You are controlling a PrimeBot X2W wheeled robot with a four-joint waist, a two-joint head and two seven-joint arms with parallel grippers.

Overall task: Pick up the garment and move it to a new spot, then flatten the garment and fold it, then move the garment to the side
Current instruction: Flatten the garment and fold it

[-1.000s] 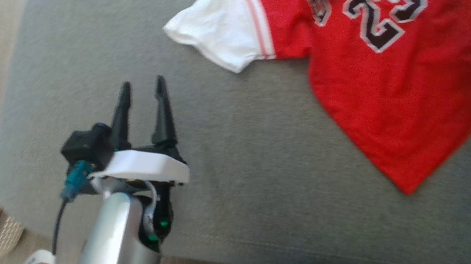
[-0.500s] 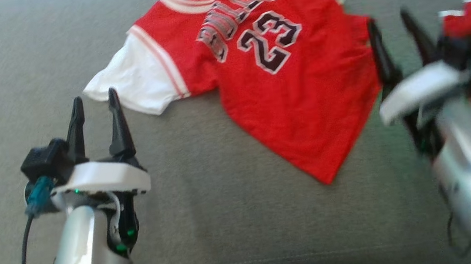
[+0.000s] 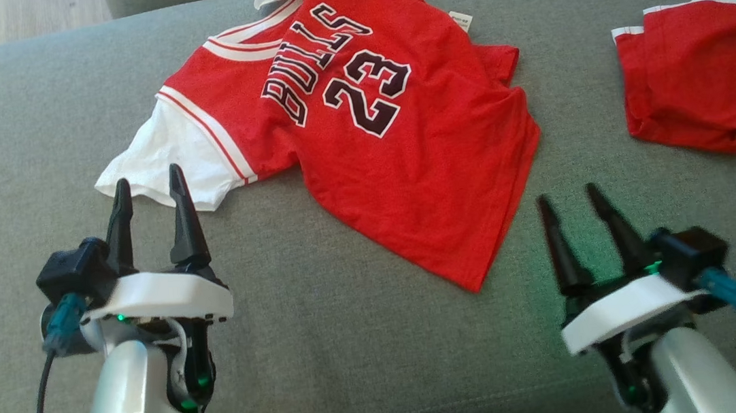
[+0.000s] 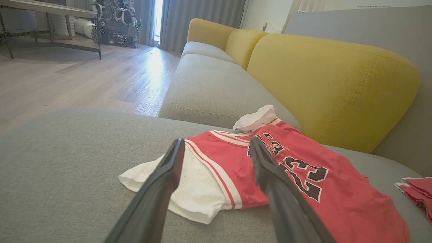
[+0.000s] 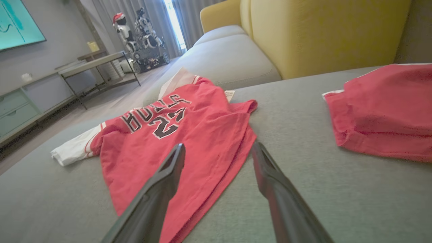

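**Colours and patterns, sofa scene**

Jersey [image 3: 420, 180] — red body, white sleeves, thin red-and-white stripes at the sleeve seam and neckline. Its letters and the "23" are black, each outlined in white. Tag [image 3: 461, 19] at its edge is white. Second garment [image 3: 711, 88]: red, white trim along one hem. Seat cushion [image 3: 356, 358] is plain grey weave; backrest [image 4: 330, 81] mustard yellow. Left gripper [image 3: 147, 177] and right gripper [image 3: 566, 194] — black, each with a white bracket [image 3: 166, 299], silver forearm [image 3: 136, 409], teal plug [image 3: 62, 321] and a green light [image 3: 190, 404]. Floor [image 4: 67, 81] is pale wood planks. Curtains [image 4: 202, 17] grey. Wall screen [image 5: 17, 23] turquoise
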